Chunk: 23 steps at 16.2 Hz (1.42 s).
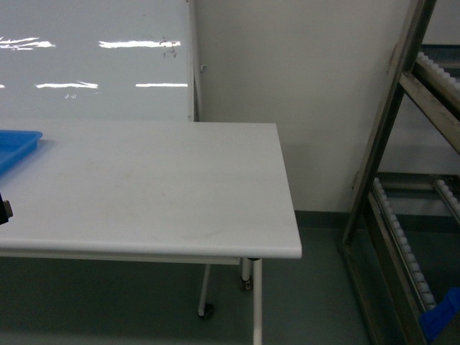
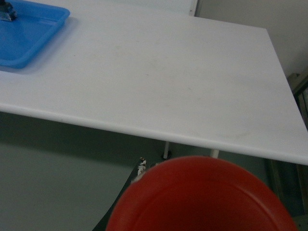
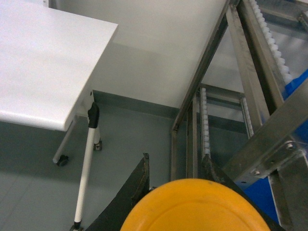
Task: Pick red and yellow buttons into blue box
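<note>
Red button (image 2: 202, 195) clamped in left end effector (image 2: 144, 175), in front of table (image 2: 168, 86) edge; yellow button (image 3: 195, 207) clamped in right end effector (image 3: 175, 180) beside rack (image 3: 250, 96). Blue tray on table. Risk: swinging arm clips table edge or rack, dropping button.

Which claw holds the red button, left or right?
The left claw: its wrist view shows the red round plastic button cap. The right claw carries the yellow round cap instead.
</note>
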{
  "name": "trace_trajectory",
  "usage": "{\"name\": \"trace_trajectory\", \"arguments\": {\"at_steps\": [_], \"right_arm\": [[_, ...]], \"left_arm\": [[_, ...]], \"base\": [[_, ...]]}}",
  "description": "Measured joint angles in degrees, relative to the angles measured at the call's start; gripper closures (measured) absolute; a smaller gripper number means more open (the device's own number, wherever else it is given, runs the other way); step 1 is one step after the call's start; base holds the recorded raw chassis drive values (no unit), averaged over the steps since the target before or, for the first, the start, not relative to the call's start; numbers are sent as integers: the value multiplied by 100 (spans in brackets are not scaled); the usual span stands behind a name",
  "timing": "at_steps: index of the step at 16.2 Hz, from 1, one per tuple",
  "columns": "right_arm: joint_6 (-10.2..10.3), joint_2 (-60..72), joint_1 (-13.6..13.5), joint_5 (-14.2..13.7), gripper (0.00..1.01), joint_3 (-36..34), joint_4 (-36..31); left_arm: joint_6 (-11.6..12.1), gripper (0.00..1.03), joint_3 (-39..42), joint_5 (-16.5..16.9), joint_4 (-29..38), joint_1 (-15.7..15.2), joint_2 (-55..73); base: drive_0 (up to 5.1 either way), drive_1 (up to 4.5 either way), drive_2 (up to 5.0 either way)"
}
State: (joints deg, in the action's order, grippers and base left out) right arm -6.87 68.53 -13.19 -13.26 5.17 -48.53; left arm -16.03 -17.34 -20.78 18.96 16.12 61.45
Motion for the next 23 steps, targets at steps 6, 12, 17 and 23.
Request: {"name": "trace_trajectory", "arguments": {"at_steps": [6, 12, 17, 23], "right_arm": [[0, 0, 2, -2, 73, 0, -17], [0, -2, 4, -2, 73, 0, -33], [0, 0, 4, -2, 73, 0, -4], [2, 0, 4, -2, 73, 0, -2]], "left_arm": [[0, 78, 0, 2, 15, 0, 0], [0, 78, 0, 0, 24, 0, -2], [0, 78, 0, 2, 15, 0, 0], [0, 78, 0, -2, 11, 0, -2]], "base": [[468, -379, -103], [459, -388, -112], [459, -388, -112], [459, -388, -112]]}}
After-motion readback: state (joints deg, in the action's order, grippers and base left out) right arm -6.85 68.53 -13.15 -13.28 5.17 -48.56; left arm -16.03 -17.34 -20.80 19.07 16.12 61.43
